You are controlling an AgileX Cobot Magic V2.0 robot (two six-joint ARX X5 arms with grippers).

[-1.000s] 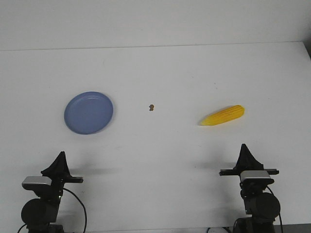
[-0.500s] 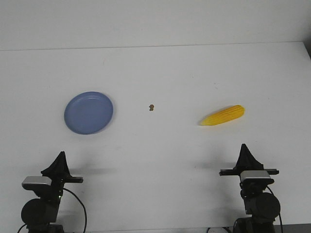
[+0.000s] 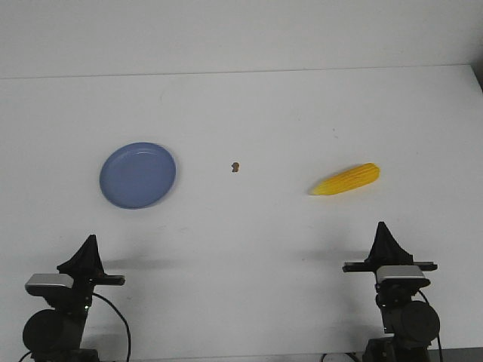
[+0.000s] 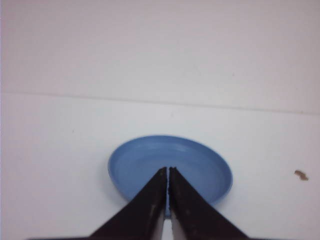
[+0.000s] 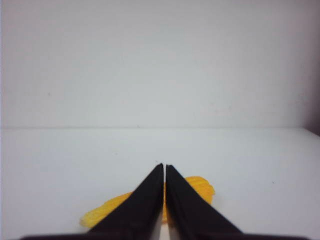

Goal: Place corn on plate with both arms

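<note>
yellow corn (image 3: pixel 346 179) lies tilted on the right; empty blue plate (image 3: pixel 138 175) sits left.

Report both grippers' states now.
Left gripper: closed, fingers together, holding nothing; the plate lies ahead.
Right gripper: closed, empty; the corn lies beyond it.

Corn (image 3: pixel 346 179): bright yellow, kernel-textured surface. Plate (image 3: pixel 137 175): plain blue, no pattern. Table (image 3: pixel 249 113): plain white. Speck (image 3: pixel 235 167): brown. 2 grippers, left gripper (image 4: pixel 167 172) and right gripper (image 5: pixel 164 167): black. Camera modules (image 3: pixel 402 273): silver-grey.
</note>
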